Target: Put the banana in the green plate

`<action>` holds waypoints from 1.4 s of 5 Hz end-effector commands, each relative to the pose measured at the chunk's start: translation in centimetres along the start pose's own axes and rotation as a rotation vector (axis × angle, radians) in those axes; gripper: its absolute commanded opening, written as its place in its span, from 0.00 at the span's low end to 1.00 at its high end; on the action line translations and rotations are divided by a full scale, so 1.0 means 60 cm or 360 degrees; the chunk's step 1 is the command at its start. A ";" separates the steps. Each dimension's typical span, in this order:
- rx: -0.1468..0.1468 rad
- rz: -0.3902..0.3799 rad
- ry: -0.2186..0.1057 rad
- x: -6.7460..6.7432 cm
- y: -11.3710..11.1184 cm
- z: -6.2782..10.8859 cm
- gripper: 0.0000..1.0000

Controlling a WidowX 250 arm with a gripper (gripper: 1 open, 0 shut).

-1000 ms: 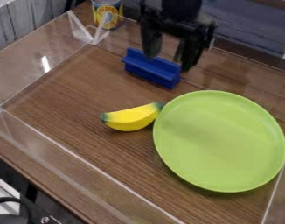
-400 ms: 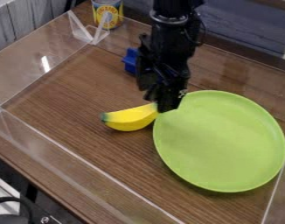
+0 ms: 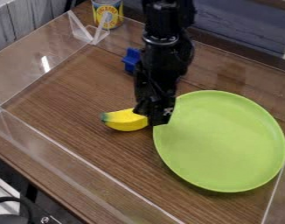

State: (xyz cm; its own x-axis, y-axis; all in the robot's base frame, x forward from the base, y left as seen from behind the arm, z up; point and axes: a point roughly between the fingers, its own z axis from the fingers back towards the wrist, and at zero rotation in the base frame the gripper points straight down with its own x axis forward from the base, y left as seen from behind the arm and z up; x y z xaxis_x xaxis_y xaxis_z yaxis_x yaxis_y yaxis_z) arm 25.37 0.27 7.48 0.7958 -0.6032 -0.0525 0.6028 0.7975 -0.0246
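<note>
A small yellow banana (image 3: 121, 122) lies on the wooden table just left of the large lime-green plate (image 3: 221, 140). My black gripper (image 3: 153, 111) points straight down over the banana's right end, close to the plate's left rim. Its fingers stand apart, so it is open, and they hide that end of the banana. Whether the fingertips touch the banana is not clear. The plate has nothing in it.
Behind the arm, a blue block (image 3: 131, 59) shows only in part. A yellow can (image 3: 105, 13) stands at the back left. Clear plastic walls (image 3: 28, 140) run along the table's left and front edges.
The gripper has come down and toward the front from over the blue block to the banana's right end, rolling its wrist on the way. Banana and plate have not moved.
</note>
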 end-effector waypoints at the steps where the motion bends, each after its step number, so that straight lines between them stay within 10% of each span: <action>1: 0.0048 -0.0165 -0.0047 0.007 0.020 -0.013 1.00; 2: 0.0069 -0.0314 -0.0070 0.011 0.033 -0.038 1.00; 7: 0.0071 -0.0261 -0.0129 -0.016 0.060 -0.051 1.00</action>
State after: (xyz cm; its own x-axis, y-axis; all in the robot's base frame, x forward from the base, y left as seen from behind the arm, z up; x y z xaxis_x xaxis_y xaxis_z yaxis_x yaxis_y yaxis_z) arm 26.11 3.58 3.16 0.6871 -0.7265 0.0007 0.7264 0.6870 -0.0173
